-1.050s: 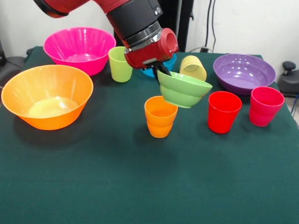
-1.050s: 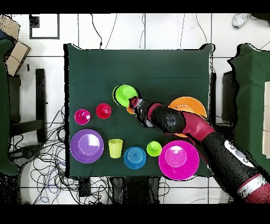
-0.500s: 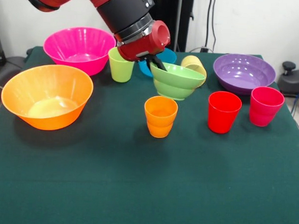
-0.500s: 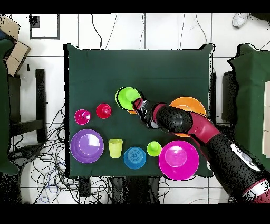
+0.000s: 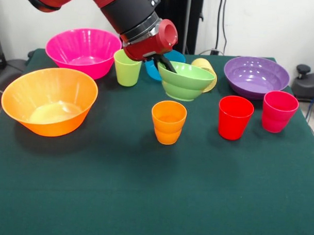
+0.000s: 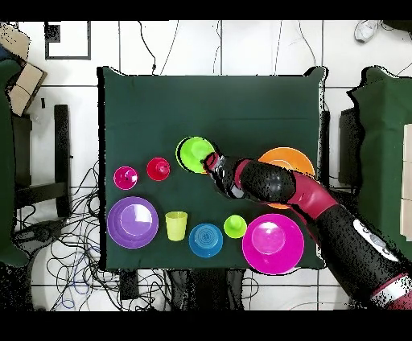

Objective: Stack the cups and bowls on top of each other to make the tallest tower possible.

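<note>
My gripper (image 5: 163, 64) is shut on the near-left rim of the small light green bowl (image 5: 186, 81). It holds the bowl almost level in the air, above and just behind the orange ribbed cup (image 5: 168, 122), which stands upright at mid-table. From overhead the green bowl (image 6: 195, 153) covers the orange cup, and the gripper (image 6: 211, 164) sits at the bowl's edge. The small blue bowl (image 5: 175, 57) rests behind the arm, partly hidden.
At the left are the large orange bowl (image 5: 49, 101), the large pink bowl (image 5: 84, 50) and the lime green cup (image 5: 126, 68). To the right are the pale yellow cup (image 5: 206, 67) on its side, the purple bowl (image 5: 256, 75), the red cup (image 5: 235, 117) and the pink-red cup (image 5: 279, 111).
The gripper has turned the green bowl closer to level and hardly moved it. It was tilted beside the orange cup and now hangs nearly level.
</note>
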